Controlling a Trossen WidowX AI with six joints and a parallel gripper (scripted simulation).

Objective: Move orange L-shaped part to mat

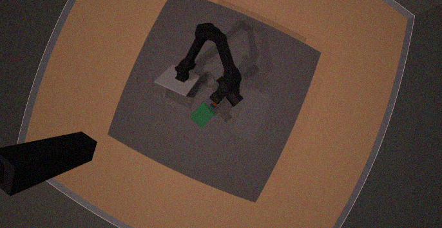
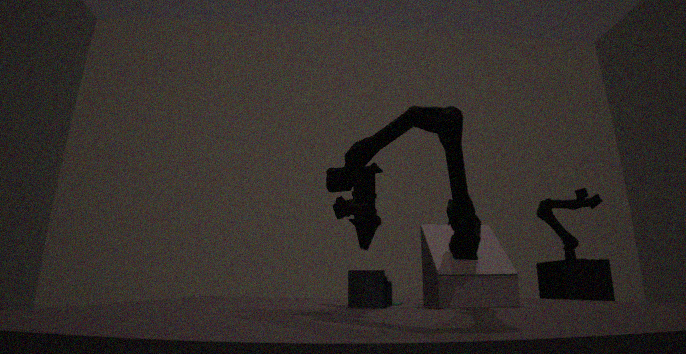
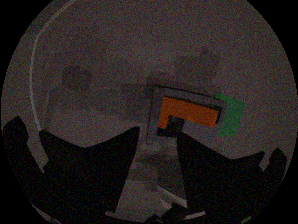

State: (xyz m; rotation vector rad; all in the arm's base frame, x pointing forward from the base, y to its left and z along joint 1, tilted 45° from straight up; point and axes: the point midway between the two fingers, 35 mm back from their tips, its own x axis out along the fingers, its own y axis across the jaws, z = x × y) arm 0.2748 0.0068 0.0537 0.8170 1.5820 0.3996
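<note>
The orange L-shaped part (image 1: 214,104) (image 3: 192,111) lies in the pocket of the grey tray (image 2: 367,289) (image 3: 156,107). Its short leg is at the left in the wrist view, and dark pocket shows beside that leg and past the far end. Nothing visibly sticks up above the tray in the exterior view; a slight tilt cannot be told. The green mat (image 1: 202,114) (image 3: 232,117) lies beside the tray, past the part's straight end. My gripper (image 1: 215,102) (image 2: 365,248) (image 3: 158,133) is partly open and empty, pointing down above the tray with a visible gap, near the L-shaped end.
The arm stands on a pale raised base (image 1: 171,80) (image 2: 480,290) beside the tray. A second small arm (image 2: 565,233) on a dark block is at the right in the exterior view. A large black beam (image 1: 48,160) shows at the lower left in the top view.
</note>
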